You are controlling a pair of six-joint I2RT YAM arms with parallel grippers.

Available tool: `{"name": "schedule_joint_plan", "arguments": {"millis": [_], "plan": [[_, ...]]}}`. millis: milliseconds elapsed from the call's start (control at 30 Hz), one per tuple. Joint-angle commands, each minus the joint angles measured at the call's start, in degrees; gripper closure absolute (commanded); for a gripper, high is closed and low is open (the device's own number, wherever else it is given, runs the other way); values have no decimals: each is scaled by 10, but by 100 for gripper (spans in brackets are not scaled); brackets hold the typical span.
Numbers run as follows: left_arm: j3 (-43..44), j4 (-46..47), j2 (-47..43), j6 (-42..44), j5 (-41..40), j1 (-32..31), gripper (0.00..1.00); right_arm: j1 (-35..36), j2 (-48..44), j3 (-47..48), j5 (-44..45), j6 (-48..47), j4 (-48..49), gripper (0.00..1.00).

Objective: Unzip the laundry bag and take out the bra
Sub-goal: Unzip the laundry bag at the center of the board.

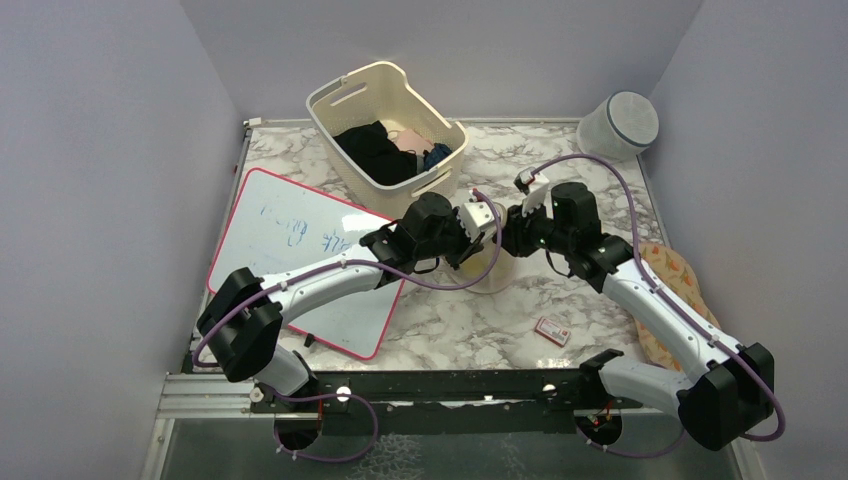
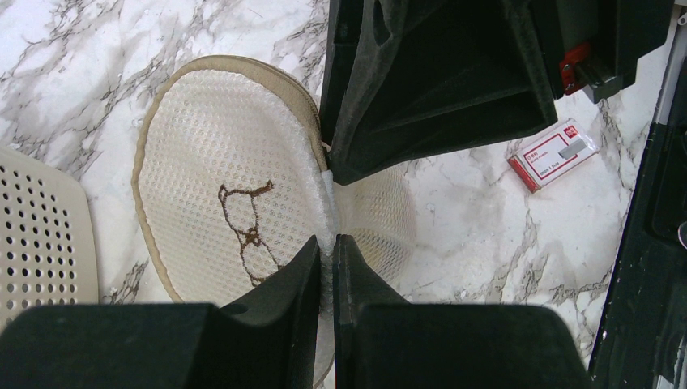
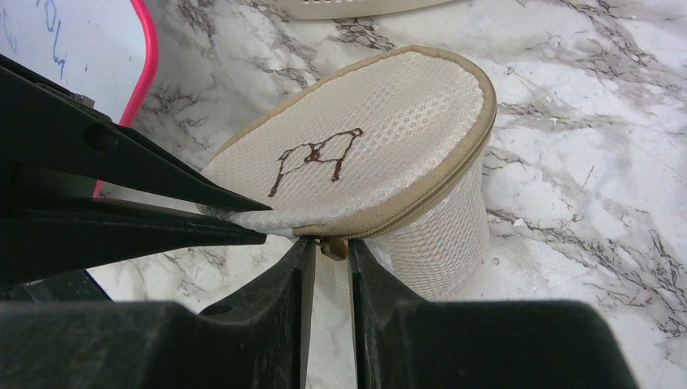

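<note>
The cream-beige mesh laundry bag [image 3: 381, 138] with a dark bra outline on its top stands on the marble table, mostly hidden under both grippers in the top view [image 1: 490, 270]. My left gripper [image 2: 334, 243] is shut on the bag's white mesh rim beside the zip's end. My right gripper [image 3: 328, 247] comes from the opposite side, its fingers still part open around the small tan zipper pull [image 3: 332, 248]. The zip looks closed along the tan rim. The bra is hidden.
A cream slotted basket [image 1: 385, 125] holding dark clothes stands behind the bag. A whiteboard [image 1: 300, 255] lies at the left. A white-grey cylinder [image 1: 618, 125] is at the back right, a patterned cloth [image 1: 680, 290] at the right, and a small red-and-white box [image 1: 552, 330] in front.
</note>
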Motion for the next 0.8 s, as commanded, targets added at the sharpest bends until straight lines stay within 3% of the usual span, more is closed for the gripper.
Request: {"name": "schedule_joint_plan", "arguments": {"millis": [0, 233, 467, 767], "plan": [[18, -4, 4, -6, 31, -1, 100, 1, -3, -1, -24, -1, 33, 79], [20, -5, 6, -6, 35, -1, 100, 1, 1, -1, -23, 5, 40, 80], [14, -5, -3, 18, 26, -1, 100, 1, -17, -7, 80, 36, 20, 97], [3, -2, -13, 41, 19, -1, 100, 1, -15, -3, 150, 47, 7, 99]]}}
